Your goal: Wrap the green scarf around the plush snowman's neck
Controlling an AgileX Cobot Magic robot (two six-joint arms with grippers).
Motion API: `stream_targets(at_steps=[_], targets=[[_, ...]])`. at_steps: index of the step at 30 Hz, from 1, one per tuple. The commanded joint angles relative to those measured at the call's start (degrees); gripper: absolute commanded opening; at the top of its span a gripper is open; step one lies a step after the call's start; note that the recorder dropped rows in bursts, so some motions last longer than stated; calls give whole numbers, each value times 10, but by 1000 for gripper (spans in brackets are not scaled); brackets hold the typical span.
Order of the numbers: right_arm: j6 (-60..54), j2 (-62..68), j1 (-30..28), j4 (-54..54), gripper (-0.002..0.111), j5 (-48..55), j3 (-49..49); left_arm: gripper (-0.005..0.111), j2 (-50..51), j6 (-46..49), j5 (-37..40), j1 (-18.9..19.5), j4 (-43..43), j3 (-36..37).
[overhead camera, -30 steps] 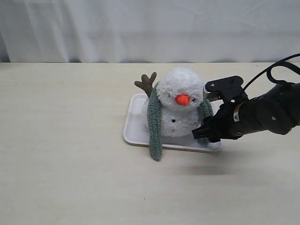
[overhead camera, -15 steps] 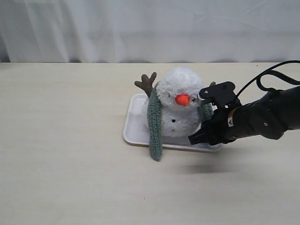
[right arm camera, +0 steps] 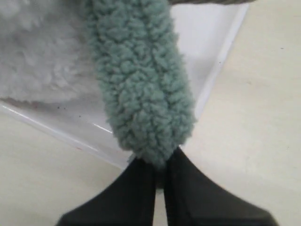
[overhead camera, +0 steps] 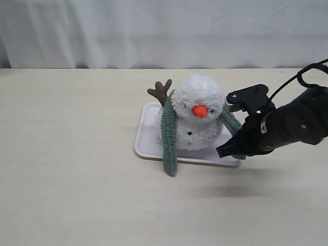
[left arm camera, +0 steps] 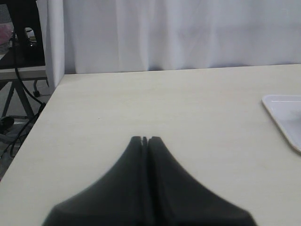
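White plush snowman (overhead camera: pixel 199 132), orange nose, sits upright on a tray (overhead camera: pixel 147 134). A green scarf (overhead camera: pixel 168 134) drapes behind its neck (overhead camera: pixel 185 118); one end hangs down front, the other stretches sideways.

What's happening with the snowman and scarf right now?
The right gripper is shut on one end of the green scarf, holding it out to the side of the plush snowman, over a corner of the white tray. The other end hangs down the snowman's front, over the tray edge onto the table. The ends are not yet crossed at the neck. The left gripper is shut above the table, away from the tray.
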Motion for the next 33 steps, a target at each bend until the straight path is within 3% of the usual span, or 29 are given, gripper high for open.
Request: stream_targets(at_steps=[1, 7, 18, 30, 33], targets=[[-127, -26, -2, 132, 4, 37, -3, 0, -1, -1, -6, 3, -1, 2], [-412, -55, -2, 427, 4, 110, -3, 0, -1, -1, -6, 3, -1, 2], [-619, -16, -2, 660, 4, 108, 18, 0, -1, -1, -6, 3, -1, 2], [-666, 65, -2, 684, 4, 75, 16, 0, -1, -1, -6, 3, 0, 2], [-679, 64, -2, 684, 8, 93, 4, 0, -1, -1, -6, 3, -1, 2]])
